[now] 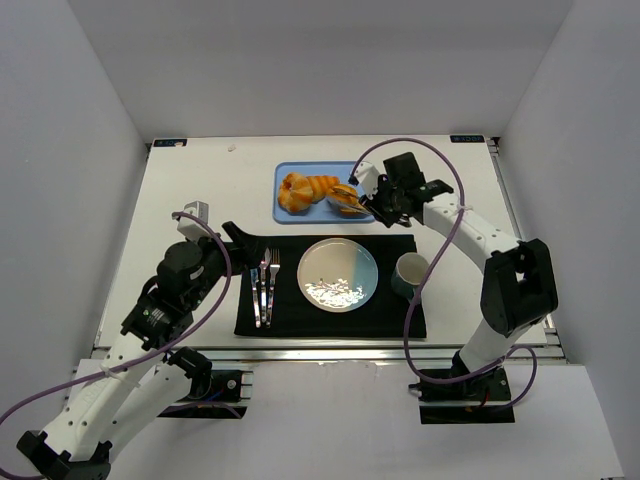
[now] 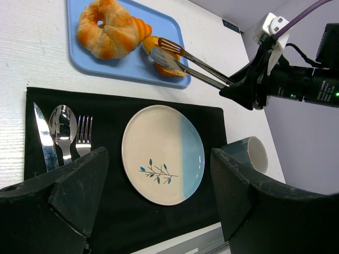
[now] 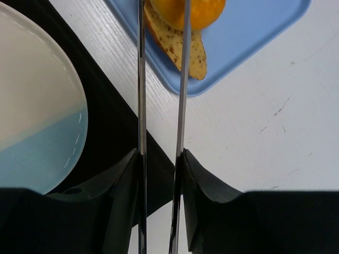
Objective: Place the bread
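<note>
The bread [image 3: 204, 10], a small golden-orange bun, lies on the blue tray [image 3: 254, 32] on top of a flat brown slice [image 3: 183, 50]. In the top view the bread [image 1: 346, 194] is at the tray's right end. My right gripper [image 3: 161, 159] is shut on a pair of metal tongs [image 3: 141, 79]. Their two blades reach to the bun, one on each side of it. I cannot tell whether they squeeze it. In the left wrist view the tongs [image 2: 196, 66] lie over the bread [image 2: 151, 43]. My left gripper [image 2: 159, 159] hangs open to the left of the plate [image 2: 159, 132], holding nothing.
Croissant-shaped rolls [image 1: 303, 190] fill the tray's left half. On the black mat [image 1: 400, 315] lie the plate [image 1: 340, 262], and a knife, spoon and fork [image 1: 265, 285] to its left. A dark cup [image 1: 410, 272] stands at the plate's right.
</note>
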`<act>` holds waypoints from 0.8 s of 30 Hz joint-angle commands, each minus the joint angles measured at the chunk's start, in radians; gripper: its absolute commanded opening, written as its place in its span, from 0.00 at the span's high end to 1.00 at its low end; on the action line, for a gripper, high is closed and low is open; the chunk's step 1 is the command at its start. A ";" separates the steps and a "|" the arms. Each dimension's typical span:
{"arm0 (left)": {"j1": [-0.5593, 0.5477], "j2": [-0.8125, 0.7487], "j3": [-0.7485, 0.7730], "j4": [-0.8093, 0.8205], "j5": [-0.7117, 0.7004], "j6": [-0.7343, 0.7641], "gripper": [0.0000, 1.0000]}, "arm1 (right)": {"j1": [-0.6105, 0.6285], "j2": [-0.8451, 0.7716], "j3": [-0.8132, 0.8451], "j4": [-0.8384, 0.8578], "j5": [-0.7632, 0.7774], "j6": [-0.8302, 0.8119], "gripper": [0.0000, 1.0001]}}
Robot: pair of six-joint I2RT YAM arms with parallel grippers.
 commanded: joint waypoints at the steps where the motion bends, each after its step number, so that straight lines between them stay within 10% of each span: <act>1: 0.002 -0.003 -0.008 0.016 -0.011 -0.002 0.13 | 0.009 -0.038 -0.031 0.057 0.052 -0.039 0.62; 10: 0.002 0.007 -0.006 0.027 -0.011 0.003 0.12 | 0.009 -0.168 -0.068 0.053 -0.030 -0.018 0.87; 24: 0.002 0.008 -0.014 0.039 -0.001 0.000 0.12 | 0.024 -0.496 -0.241 -0.139 -0.297 -0.033 0.92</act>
